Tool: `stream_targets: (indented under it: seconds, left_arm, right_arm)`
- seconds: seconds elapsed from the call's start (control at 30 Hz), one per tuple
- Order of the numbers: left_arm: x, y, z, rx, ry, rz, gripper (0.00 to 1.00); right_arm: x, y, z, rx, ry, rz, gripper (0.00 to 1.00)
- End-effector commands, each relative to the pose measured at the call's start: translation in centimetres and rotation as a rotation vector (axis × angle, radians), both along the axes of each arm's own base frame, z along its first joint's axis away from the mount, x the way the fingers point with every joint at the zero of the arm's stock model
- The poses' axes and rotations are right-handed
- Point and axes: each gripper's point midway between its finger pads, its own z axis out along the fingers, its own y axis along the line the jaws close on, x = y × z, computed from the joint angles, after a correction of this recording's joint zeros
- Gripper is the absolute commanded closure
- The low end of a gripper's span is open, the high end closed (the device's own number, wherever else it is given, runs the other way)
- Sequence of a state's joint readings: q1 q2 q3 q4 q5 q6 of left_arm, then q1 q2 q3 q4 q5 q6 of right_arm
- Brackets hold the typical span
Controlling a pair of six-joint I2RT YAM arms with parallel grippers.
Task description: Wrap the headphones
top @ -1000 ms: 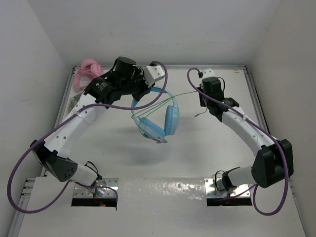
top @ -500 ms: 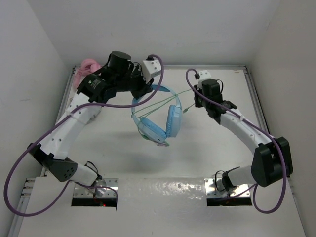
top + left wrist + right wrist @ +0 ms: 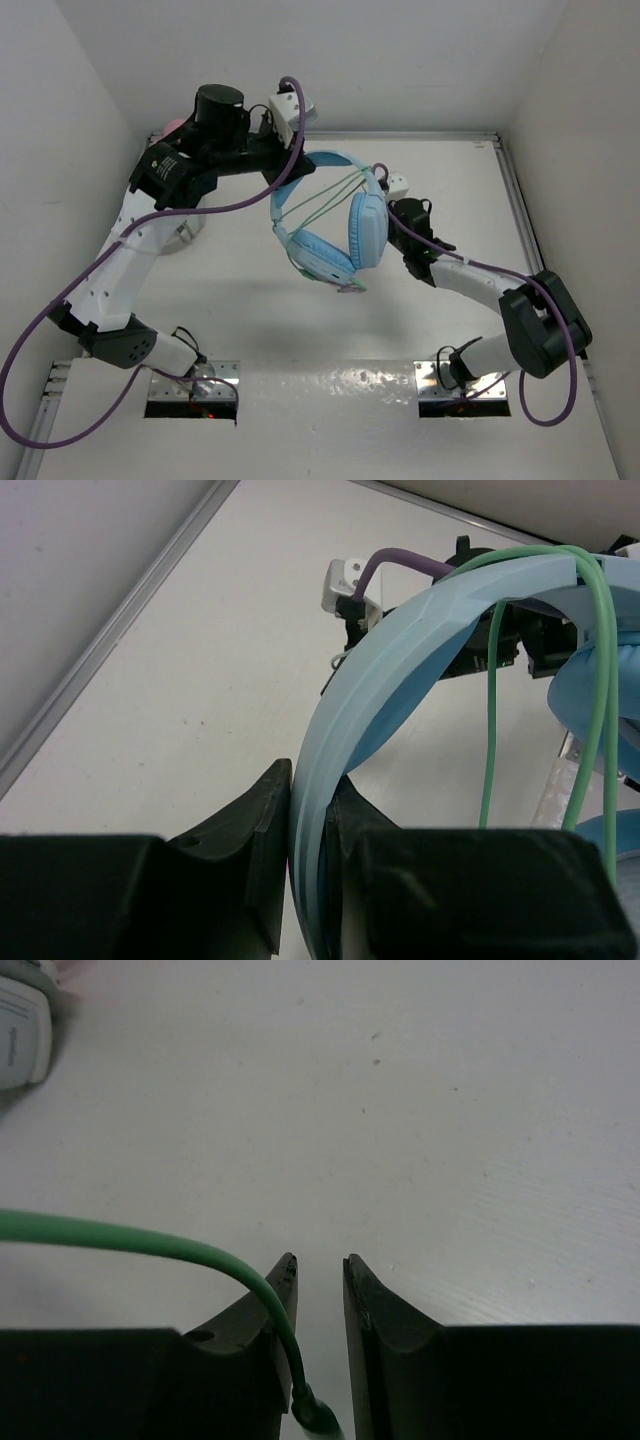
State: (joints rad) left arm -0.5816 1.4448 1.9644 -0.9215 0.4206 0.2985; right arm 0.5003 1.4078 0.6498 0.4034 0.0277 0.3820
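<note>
Headphones (image 3: pixel 335 225) hang mid-frame over the table (image 3: pixel 250 330), with the headband (image 3: pixel 400 650) clamped tight in your left jaws. The right jaws are narrowly parted, and the green cable (image 3: pixel 120 1238) runs loose between them. Regrip the cable farther along and keep it taut as you loop. No container shows.

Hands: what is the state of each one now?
Left hand: closed on the headphones.
Right hand: slightly open; cable lies in the gap.
</note>
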Motion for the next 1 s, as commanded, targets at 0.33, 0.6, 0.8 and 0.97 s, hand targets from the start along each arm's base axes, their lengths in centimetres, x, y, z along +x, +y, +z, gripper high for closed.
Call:
stream_targets:
  seconds: [0.33,0.6,0.8,0.97]
  left_arm:
    - [-0.3,1.7,7.7,-0.260,-0.002,0.106,1.00]
    - [3.2,5.9,9.2,-0.475,0.202,0.229,1.00]
    - [7.4,8.4,6.9,-0.593,0.340,0.345,1.00]
    - [10.8,10.7,4.7,-0.642,0.345,0.495,1.00]
  right_arm:
    - [-2.5,0.7,1.3,0.140,-0.126,-0.108,1.00]
    - [-7.4,3.4,2.6,0.095,-0.310,-0.109,1.00]
    - [-10.1,7.2,4.8,0.027,-0.440,-0.035,1.00]
    - [-11.0,12.9,4.1,-0.208,-0.470,0.099,1.00]
